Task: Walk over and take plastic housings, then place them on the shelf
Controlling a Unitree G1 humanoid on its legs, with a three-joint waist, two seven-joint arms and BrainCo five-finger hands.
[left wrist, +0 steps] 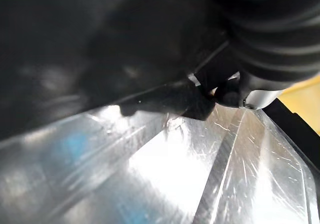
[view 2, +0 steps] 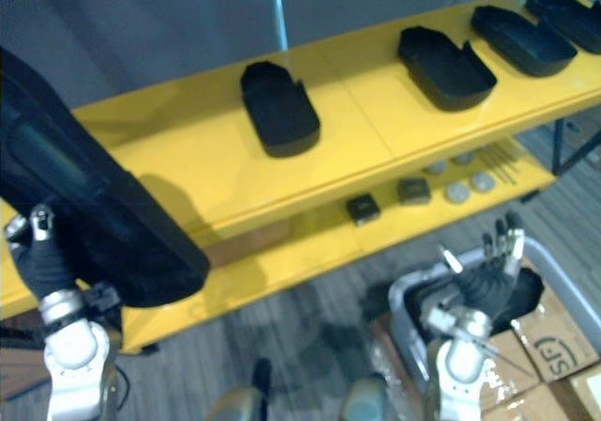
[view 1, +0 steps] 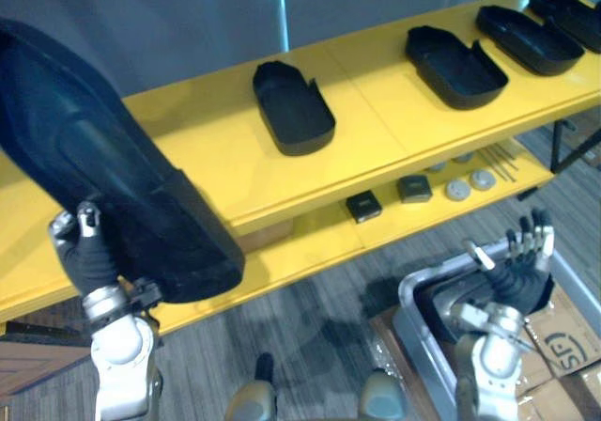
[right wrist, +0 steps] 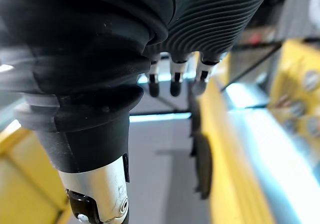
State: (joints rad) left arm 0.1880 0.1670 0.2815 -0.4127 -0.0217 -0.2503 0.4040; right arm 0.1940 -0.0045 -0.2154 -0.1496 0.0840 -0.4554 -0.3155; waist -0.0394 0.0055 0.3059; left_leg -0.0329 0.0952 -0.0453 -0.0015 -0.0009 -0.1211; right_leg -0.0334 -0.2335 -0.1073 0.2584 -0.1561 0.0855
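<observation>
Black plastic housing [view 1: 113, 177], large and oval, takes up the left of the left eye view. The left robot hand [view 1: 89, 252] grips its lower edge, and it overlaps the yellow shelf [view 1: 216, 167]. More black housings [view 1: 293, 109] lie on the shelf top. In the right wrist view, the right robot hand [right wrist: 172, 81] has its fingers straight and holds nothing.

The large black housing [view 1: 113, 177] runs off the left edge of both head views and leaves much of the left hand [view 1: 89, 257] in view, so its grip can be read. The farthest housing [view 1: 568, 12] on the yellow shelf [view 1: 216, 158] is cut by the right edge. On the lower shelf [view 1: 310, 241], small parts [view 1: 457, 190] are too tiny to identify. The right hand [view 1: 523, 275] covers part of the grey bin [view 1: 410, 294]. In the left wrist view, a dark mass [left wrist: 100, 49] is blurred beyond recognition.
</observation>
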